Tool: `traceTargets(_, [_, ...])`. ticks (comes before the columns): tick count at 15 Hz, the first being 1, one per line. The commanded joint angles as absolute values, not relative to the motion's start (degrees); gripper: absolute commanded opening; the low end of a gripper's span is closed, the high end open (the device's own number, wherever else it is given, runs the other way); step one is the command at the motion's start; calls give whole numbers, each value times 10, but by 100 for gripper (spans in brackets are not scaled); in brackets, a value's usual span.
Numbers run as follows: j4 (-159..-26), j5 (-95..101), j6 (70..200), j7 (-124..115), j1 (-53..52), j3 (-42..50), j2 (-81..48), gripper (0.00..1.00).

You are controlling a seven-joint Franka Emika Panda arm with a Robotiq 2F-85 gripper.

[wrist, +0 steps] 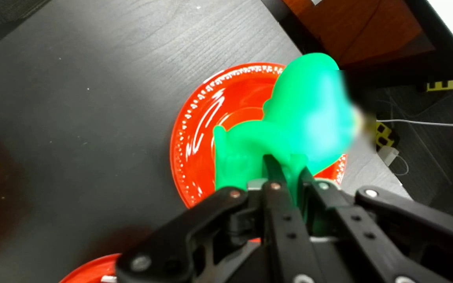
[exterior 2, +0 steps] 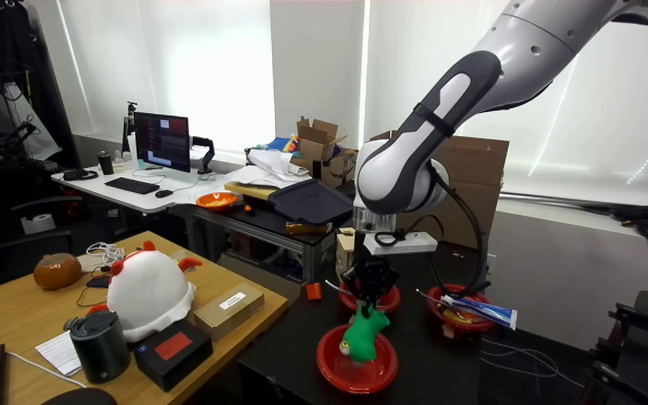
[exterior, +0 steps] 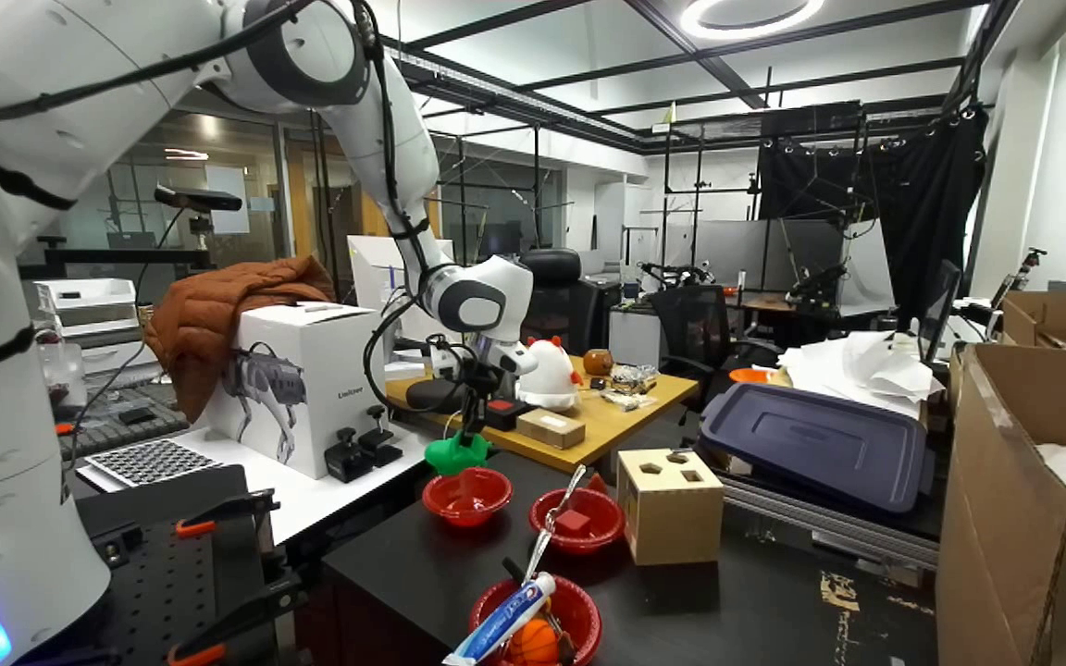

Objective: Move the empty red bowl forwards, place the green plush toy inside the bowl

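The red bowl (exterior: 466,509) stands upright on the dark table near its edge; it also shows in an exterior view (exterior 2: 352,379) and the wrist view (wrist: 187,145). My gripper (wrist: 287,169) is shut on the green plush toy (wrist: 305,106), with the toy's fabric pinched between the fingertips. The toy (exterior 2: 362,340) hangs tilted over the bowl, and in an exterior view (exterior: 456,453) its underside is at about rim height or a little above. Whether it touches the bowl I cannot tell. The gripper points down in both exterior views (exterior: 470,427) (exterior 2: 366,306).
A red bowl with a red block (exterior: 573,524) stands close beside, a metal utensil leaning from it. Another red bowl (exterior: 588,610) holds an orange ball and a toothpaste tube (exterior: 505,620). A wooden box (exterior: 672,518) with shaped holes stands behind. A red block (exterior 2: 314,291) sits nearby.
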State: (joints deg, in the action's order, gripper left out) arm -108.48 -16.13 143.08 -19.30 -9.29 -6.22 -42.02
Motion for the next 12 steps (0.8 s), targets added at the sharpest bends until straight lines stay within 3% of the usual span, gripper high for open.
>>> traceTargets(1, [-1072, -173, 1451, -192, -91, -66, -435, 2])
traceTargets(12, [-1027, -170, 1498, -201, -105, -69, -513, 2])
